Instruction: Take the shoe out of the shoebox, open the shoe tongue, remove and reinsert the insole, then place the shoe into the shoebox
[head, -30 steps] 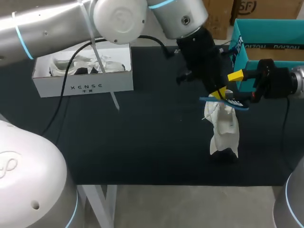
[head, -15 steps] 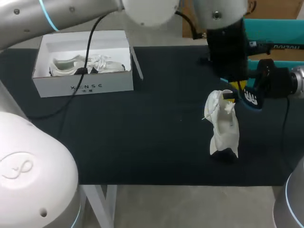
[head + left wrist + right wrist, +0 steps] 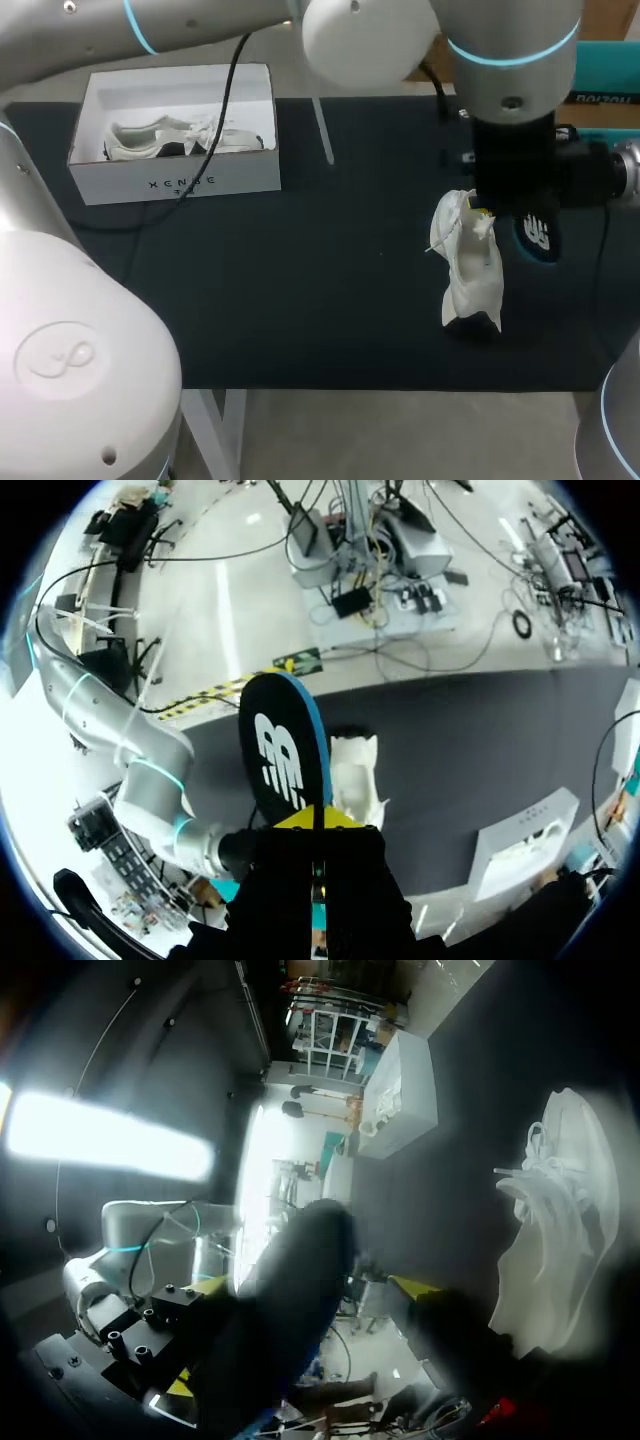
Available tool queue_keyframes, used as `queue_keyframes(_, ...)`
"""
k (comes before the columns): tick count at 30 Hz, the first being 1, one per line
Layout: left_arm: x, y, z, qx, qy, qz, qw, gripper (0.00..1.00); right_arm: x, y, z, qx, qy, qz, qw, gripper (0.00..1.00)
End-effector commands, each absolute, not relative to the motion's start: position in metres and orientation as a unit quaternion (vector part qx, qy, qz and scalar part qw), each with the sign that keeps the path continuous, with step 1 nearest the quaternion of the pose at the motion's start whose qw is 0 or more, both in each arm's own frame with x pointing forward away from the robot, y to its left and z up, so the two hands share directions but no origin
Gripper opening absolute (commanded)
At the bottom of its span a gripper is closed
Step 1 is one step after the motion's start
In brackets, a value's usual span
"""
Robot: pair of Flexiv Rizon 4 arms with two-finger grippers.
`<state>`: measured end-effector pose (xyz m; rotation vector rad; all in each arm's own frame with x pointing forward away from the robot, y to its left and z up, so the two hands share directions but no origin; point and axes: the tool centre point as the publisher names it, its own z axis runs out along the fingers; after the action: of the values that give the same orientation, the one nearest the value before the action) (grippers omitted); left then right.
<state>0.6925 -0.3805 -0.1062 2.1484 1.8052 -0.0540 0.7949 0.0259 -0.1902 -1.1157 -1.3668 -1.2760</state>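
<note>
The left arm [image 3: 512, 110] has swung right since a second ago, uncovering the shoebox [image 3: 175, 178] at the far left (another shoe [image 3: 160, 138] lies inside). The insole [image 3: 537, 234] has turned from edge-on to logo-up. The left claw [image 3: 315, 820] pinches its end; the right claw [image 3: 305, 1290] is open, gripping nothing. The shoe [image 3: 470, 265] stays lying beside the insole, near the desk's [image 3: 320, 300] front edge, with broad bare desk to its left.

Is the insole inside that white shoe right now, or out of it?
Out. The left gripper holds the dark insole up, beside the white shoe, which lies on the table.
</note>
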Motion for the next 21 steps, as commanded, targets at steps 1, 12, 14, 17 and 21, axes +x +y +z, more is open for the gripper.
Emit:
queue_keyframes(1, 0.68, -0.353, -0.112, 0.749, 0.633, -0.017, 0.196, 0.0, 0.795, 0.026, -0.19, -0.455, -0.556, -0.519, 0.463, 1.0)
queue_keyframes(12, 0.684, -0.336, -0.147, 0.754, 0.629, -0.004, 0.187, 0.0, 0.795, 0.026, -0.19, -0.455, -0.556, -0.519, 0.463, 1.0)
queue_keyframes(14, 0.689, -0.338, -0.15, 0.759, 0.621, 0.001, 0.196, 0.0, 0.795, 0.026, -0.19, -0.455, -0.556, -0.519, 0.463, 1.0)
queue_keyframes(17, 0.697, -0.343, -0.15, 0.764, 0.61, 0.01, 0.211, 0.0, 0.795, 0.026, -0.19, -0.455, -0.556, -0.519, 0.463, 1.0)
queue_keyframes(21, 0.71, -0.355, -0.147, 0.769, 0.597, 0.021, 0.227, 0.0, 0.795, 0.026, -0.19, -0.455, -0.556, -0.519, 0.463, 1.0)
